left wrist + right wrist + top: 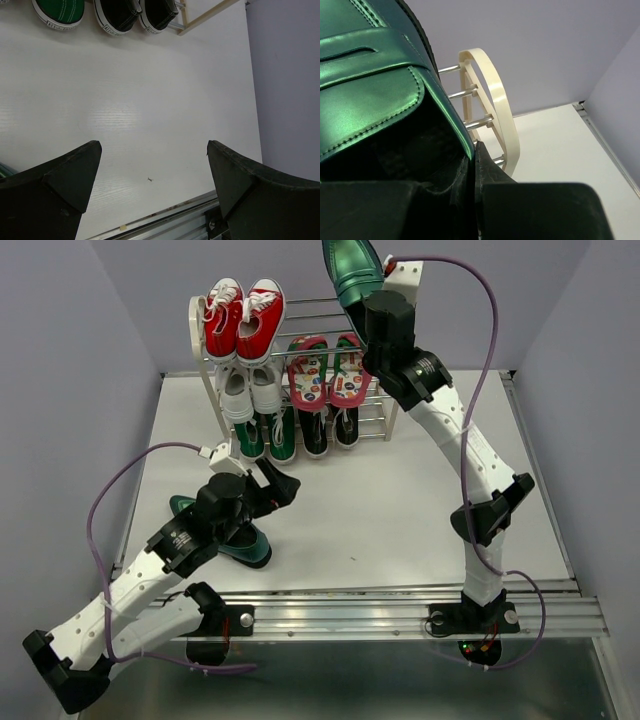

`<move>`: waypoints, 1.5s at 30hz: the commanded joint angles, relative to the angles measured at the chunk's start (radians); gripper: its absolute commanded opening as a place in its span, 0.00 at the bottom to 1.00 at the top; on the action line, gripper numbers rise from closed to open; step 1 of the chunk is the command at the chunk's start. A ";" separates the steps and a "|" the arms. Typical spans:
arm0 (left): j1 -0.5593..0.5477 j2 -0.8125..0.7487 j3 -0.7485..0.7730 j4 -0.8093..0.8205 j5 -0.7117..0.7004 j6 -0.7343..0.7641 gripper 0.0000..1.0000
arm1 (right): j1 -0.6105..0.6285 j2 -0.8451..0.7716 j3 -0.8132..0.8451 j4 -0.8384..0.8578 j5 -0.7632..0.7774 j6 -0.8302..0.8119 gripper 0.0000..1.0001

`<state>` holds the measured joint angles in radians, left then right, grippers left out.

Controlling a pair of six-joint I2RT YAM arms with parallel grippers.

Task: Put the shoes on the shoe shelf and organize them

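**Step in hand.** Judged to be placing a loafer on the shelf. The right gripper (368, 298) is clamped tight on the collar of a glossy dark green loafer (350, 265). It holds the shoe high over the right end of the small tiered shoe shelf with cream arched side frames and thin chrome rods (197, 330). In the right wrist view the loafer (370, 75) sits just beside the right side frame (495, 100) and bears on no rod.

**Recommendation.**
- Bring the shoe inward, clear of the arch.
- Lower it sole-down across two rods of the free top-right tier.
- Release only once both rods carry it.
- Leave room alongside for its mate.

**Other task items.**
- The second green loafer (250, 548) lies on the table, partly under the left arm.
- The left gripper (155, 150) is spread fully and holds nothing. It hovers over bare table.
- The red flip-flops with printed footbeds (328, 370) are shelved.
- The black sneakers with white laces (330, 430) are shelved below the flip-flops.

**Surface.** The white table (400, 520) is smooth with a faint sheen. A metal rail (400, 605) runs along its near edge. Shoes may slide on it.

**Room.** Plain pale lilac walls (560, 300) enclose three sides.
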<state>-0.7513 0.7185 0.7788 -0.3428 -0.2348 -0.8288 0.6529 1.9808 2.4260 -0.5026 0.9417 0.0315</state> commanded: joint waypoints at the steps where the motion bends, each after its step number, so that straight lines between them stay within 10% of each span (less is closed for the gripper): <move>1: 0.000 0.004 -0.006 0.042 0.012 0.002 0.99 | -0.018 -0.031 0.002 0.078 0.023 0.077 0.11; 21: 0.000 0.004 -0.023 0.036 0.015 -0.010 0.99 | -0.045 0.001 0.059 0.079 0.002 0.067 0.73; 34: 0.001 -0.002 -0.047 -0.157 -0.072 -0.162 0.99 | -0.045 -0.095 -0.011 0.187 -0.223 0.008 0.80; 35: 0.000 0.002 -0.052 -0.206 -0.083 -0.208 0.99 | -0.045 -0.129 -0.037 0.191 -0.297 0.019 1.00; 45: 0.001 0.019 -0.101 -0.377 -0.124 -0.415 0.99 | -0.045 -0.357 -0.261 0.239 -0.389 0.050 1.00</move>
<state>-0.7513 0.7258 0.6983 -0.6228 -0.3065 -1.1358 0.6083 1.7500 2.2536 -0.3244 0.6010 0.0635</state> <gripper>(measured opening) 0.992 0.995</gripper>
